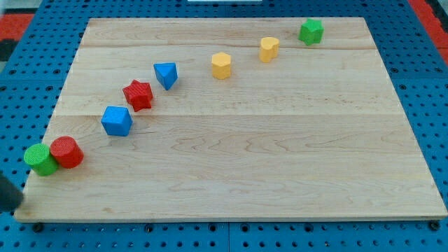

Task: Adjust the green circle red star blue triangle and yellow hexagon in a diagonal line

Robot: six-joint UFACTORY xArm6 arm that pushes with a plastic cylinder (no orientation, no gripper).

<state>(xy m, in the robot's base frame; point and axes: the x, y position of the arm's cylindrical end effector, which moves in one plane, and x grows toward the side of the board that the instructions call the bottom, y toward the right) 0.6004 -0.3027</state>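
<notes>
The green circle (40, 159) sits at the board's lower left edge, touching a red circle (66, 152) on its right. The red star (138, 94) lies up and to the right, and the blue triangle (166, 74) is just beyond it. The yellow hexagon (221, 65) is near the top middle. A dark rod shows at the view's left edge, and my tip (12, 208) is off the board, below and left of the green circle, not touching it.
A blue cube (117, 120) lies between the red circle and the red star. A second yellow block (269, 49) and a green block (311, 31) continue the line toward the top right. The wooden board (280, 161) rests on a blue pegboard.
</notes>
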